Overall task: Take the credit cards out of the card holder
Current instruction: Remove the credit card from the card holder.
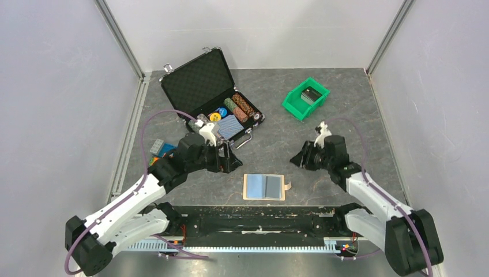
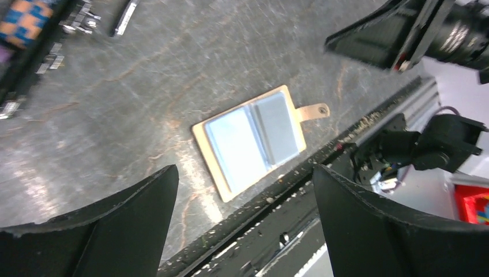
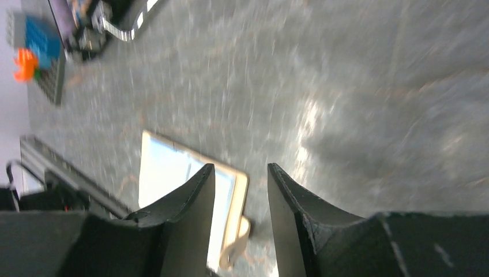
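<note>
left gripper (image 2: 245, 231) wide, empty; right gripper (image 3: 241, 225) narrow, empty. ahead of both, card holder (image 2: 251, 142) spread on bench (image 2: 173, 69), credit cards (image 2: 236, 147) seemingly not yet out: nothing done.

walls (image 1: 57, 86): plain pale grey | tabletop (image 1: 346, 115): dark grey, marbled

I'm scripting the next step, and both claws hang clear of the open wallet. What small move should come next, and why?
Probably lower the left claw, which is open wide, onto the card holder to pin its tan edge. The holder lies open and untouched, the credit cards lie flat inside it, and the right claw points at its tab side, ready to pull.
</note>
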You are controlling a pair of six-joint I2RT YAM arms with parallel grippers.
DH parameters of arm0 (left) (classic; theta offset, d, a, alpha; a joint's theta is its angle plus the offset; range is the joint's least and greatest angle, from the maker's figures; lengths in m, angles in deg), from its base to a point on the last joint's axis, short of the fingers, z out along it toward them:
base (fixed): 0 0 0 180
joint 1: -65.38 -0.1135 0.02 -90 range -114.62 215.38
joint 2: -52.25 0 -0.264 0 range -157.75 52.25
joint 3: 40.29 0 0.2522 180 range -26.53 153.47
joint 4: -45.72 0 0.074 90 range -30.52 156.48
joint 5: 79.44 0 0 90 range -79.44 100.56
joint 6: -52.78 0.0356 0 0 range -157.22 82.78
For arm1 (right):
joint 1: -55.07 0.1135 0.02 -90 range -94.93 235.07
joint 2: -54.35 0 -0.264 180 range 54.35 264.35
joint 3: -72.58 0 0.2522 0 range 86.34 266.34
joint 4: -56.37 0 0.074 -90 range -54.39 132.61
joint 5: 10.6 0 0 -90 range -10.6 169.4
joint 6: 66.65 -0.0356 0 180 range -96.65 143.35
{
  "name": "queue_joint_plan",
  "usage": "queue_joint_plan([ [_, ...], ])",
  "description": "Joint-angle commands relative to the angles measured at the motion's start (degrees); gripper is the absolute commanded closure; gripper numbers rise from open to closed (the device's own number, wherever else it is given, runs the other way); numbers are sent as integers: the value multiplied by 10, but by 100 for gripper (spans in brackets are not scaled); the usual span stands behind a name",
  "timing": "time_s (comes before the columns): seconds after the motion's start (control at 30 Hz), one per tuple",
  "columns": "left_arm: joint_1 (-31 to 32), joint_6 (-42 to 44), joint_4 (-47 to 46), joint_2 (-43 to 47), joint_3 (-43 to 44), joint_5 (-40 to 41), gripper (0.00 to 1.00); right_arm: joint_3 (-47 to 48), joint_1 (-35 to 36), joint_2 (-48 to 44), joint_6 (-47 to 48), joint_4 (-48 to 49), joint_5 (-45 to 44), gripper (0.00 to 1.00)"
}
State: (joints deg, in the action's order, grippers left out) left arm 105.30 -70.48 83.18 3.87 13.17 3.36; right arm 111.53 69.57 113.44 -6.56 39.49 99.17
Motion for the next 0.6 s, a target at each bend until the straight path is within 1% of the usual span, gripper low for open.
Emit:
queue_joint_plan([
  [0.0,-2,-44,-78,-44,-16,-94,9,-68,46,-58,-6,27,41,59],
  [0.03,-2,-51,-94,-56,-22,-110,10,-86,58,-70,-20,48,48,59],
  [0.13,-1,-68,-137,-91,-41,-141,14,-117,102,-102,-54,66,48,59],
  [0.23,-1,-74,-153,-125,-52,-146,17,-115,147,-132,-75,54,16,58],
  [0.33,-1,-76,-167,-153,-63,-146,18,-113,177,-159,-96,55,-24,55],
  [0.43,-1,-81,-184,-178,-78,-154,20,-109,202,-158,-112,56,-44,54],
  [0.57,-1,-82,-196,-199,-93,-161,21,-106,240,-131,-134,52,-71,54],
])
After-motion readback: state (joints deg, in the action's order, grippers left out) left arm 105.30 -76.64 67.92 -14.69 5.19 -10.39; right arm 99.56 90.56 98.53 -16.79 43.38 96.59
